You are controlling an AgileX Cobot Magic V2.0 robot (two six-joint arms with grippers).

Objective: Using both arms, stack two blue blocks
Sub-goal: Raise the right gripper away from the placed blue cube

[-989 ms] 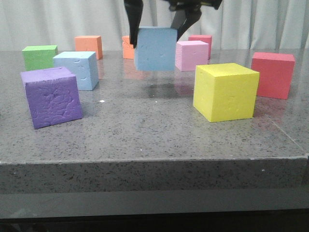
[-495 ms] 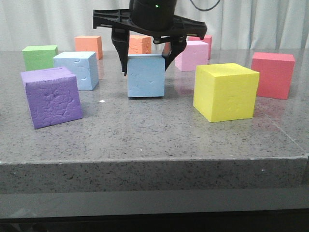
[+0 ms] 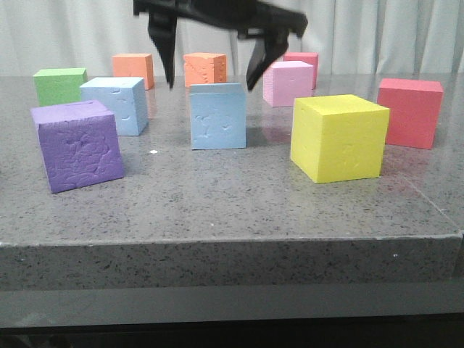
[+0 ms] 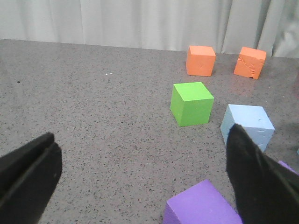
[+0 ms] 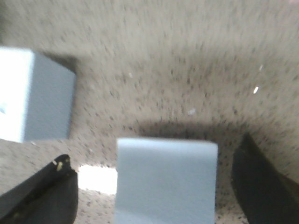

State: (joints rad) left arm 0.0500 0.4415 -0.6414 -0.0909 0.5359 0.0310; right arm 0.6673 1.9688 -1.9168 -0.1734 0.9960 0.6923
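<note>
— Where do the two blue blocks sit?

— One blue block (image 3: 217, 116) rests flat on the desk (image 3: 217, 196) near its middle, directly under the right gripper (image 3: 210, 54). The other blue block (image 3: 116, 105) stands toward the left edge, just behind the purple cube (image 3: 76, 145).

— And the pincers?

— The right one is released, fingers spread wide above the block and touching nothing. The left gripper (image 4: 140, 182) is also spread and empty, looking over the green cube (image 4: 191, 103) and that left block.

— So what makes the next step go well?

— I'd judge the left arm should take the left block squarely on opposite faces – the foam looks soft, so clench gently – then lower it level onto the centre block, edges aligned, before letting go.
</note>
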